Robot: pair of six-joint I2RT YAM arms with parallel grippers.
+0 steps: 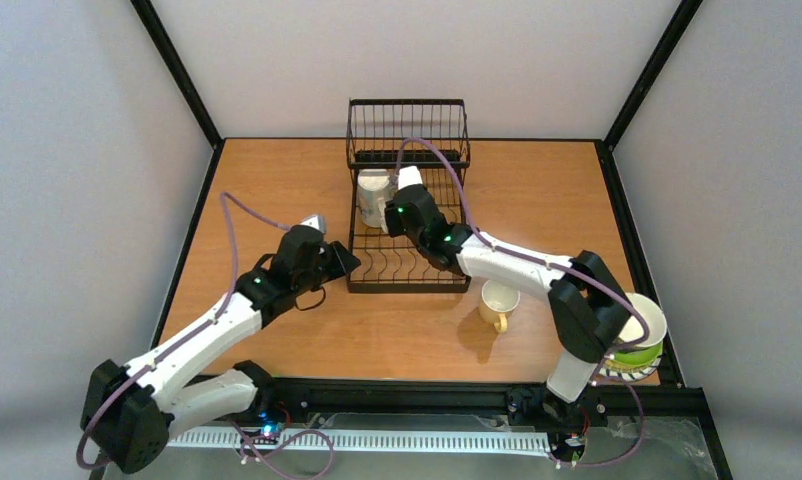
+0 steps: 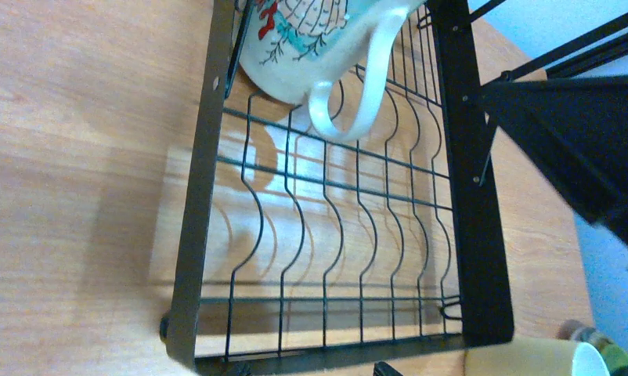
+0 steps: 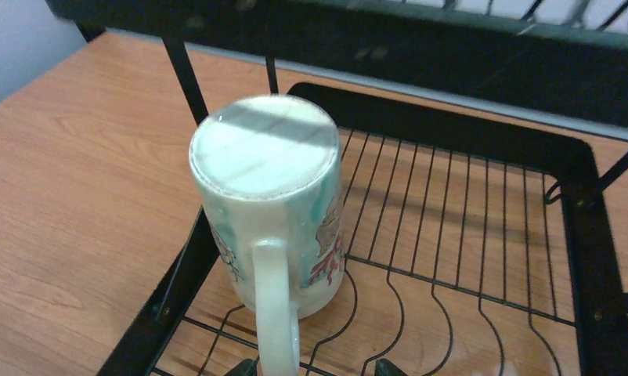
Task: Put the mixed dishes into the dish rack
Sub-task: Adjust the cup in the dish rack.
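Observation:
The black wire dish rack (image 1: 409, 272) stands at the middle back of the table. A white mug (image 1: 373, 197) with teal and red pictures stands upside down in the tray's far left corner (image 3: 268, 204). My right gripper (image 1: 389, 208) is just in front of it, open, and the mug's handle (image 3: 276, 313) stands between the spread fingertips (image 3: 244, 366) without being pinched. My left gripper (image 1: 342, 262) hovers open and empty at the rack's near left corner (image 2: 312, 370), looking across the tray wires (image 2: 326, 235). A smaller cream-yellow mug (image 1: 498, 300) sits upright on the table right of the rack.
Other dishes are stacked at the table's near right edge: a white bowl (image 1: 649, 315) on a lime-green plate (image 1: 639, 356), partly hidden by my right arm's elbow. The rack's taller basket section (image 1: 407, 130) rises at the back. Black frame posts edge the table.

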